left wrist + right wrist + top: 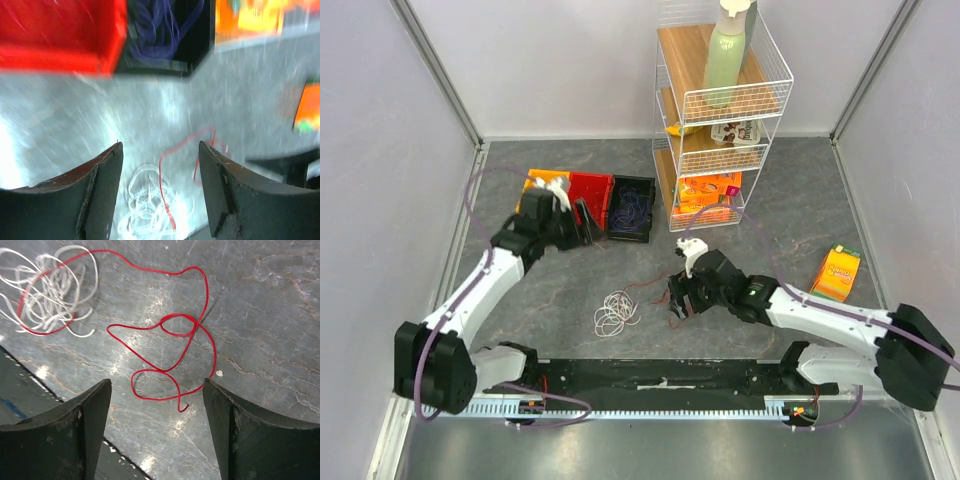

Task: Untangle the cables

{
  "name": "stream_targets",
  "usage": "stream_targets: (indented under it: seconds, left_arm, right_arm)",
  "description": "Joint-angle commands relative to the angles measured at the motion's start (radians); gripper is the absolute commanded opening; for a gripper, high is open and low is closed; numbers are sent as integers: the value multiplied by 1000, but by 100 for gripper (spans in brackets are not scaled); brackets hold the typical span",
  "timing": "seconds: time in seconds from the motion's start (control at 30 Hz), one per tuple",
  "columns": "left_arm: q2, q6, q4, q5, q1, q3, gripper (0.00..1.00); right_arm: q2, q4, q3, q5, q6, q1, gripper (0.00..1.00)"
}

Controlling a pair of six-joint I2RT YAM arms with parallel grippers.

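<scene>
near: right claw [156, 390] spread wide, empty, over red cable [196, 326] on tabletop [800, 200], frame centre | looped across white cable clump [50, 295] at left | advice: pinch free red loop, draw rightward slowly | far: left claw [160, 150] parted, empty, upper left near black bin [630, 237] with purple cable [632, 208]

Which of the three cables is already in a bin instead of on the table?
The purple cable, coiled in the black bin; the red cable and white cable lie tangled together on the table.
</scene>
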Motion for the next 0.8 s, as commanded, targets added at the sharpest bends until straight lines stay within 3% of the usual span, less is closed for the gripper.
stream_targets:
  seconds: [0.0, 0.1, 0.2, 0.37, 0.43, 0.6, 0.77]
  left_arm:
    - [-103, 53, -9, 121, -171, -177, 71]
    - [-170, 15, 33, 60, -285, -265, 79]
    - [-159, -20, 67, 75, -307, -316, 80]
    - [-98, -21, 76, 101, -317, -330, 59]
    - [-84, -25, 81, 120, -317, -337, 60]
    - [-166, -65, 122, 130, -319, -391, 76]
    - [-202, -102, 147, 135, -319, -440, 74]
  right_arm:
    - [104, 45, 73, 0, -75, 37, 82]
    - [184, 36, 114, 48, -80, 72, 81]
    - [251, 34, 142, 72, -62, 98, 79]
    - [281, 92, 124, 97, 6, 127, 72]
    - [273, 140, 92, 101, 44, 126, 68]
    - [270, 209, 47, 120, 107, 126, 57]
    - [255, 207, 23, 163, 122, 124, 43]
